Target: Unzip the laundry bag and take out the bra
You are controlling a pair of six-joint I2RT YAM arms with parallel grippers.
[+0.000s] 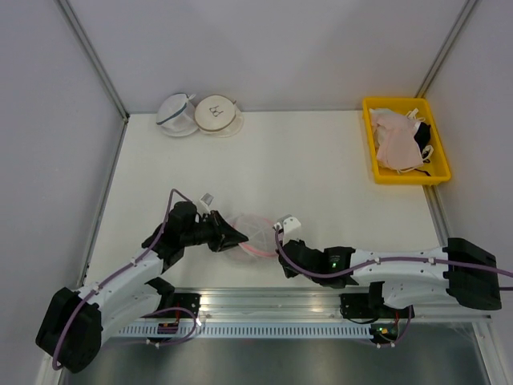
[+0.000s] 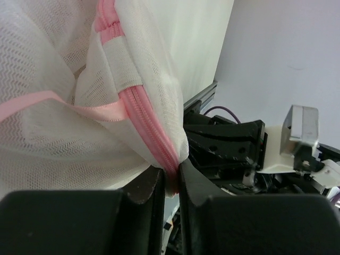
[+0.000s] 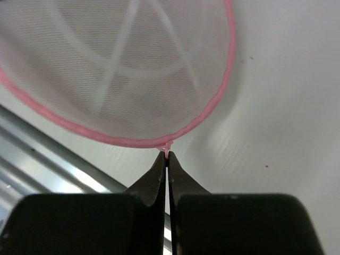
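Here, in the top external view, the laundry bag (image 1: 255, 233) is held over the table (image 1: 321, 176) between our two claws. The left claw (image 1: 235, 238) meets its left side and the right claw (image 1: 280, 250) its near right edge. Well beyond the right claw, at the far right corner, stands a yellow tray (image 1: 373, 144) of pale and dark garments. Far beyond the left claw sit two other mesh pouches (image 1: 178, 115), side by side.

Next, from the left wrist, the left claw (image 2: 171, 178) is clamped on the lower end of the pink zipper (image 2: 149, 125), with white mesh of the laundry bag (image 2: 48, 138) bunched up above the fingers. The right arm (image 2: 228, 146) shows just behind and to the right.

Lastly, from the right wrist, the right claw (image 3: 167, 158) has its fingers pressed together on a small pink tab (image 3: 167, 147) at the pink rim (image 3: 226, 79) of the laundry bag (image 3: 117, 69). The bag lies directly ahead of the fingertips, its rim held up off the table (image 3: 287, 133). A metal rail (image 3: 42, 154) runs to the left of this claw. We cannot make out the bra through the mesh.
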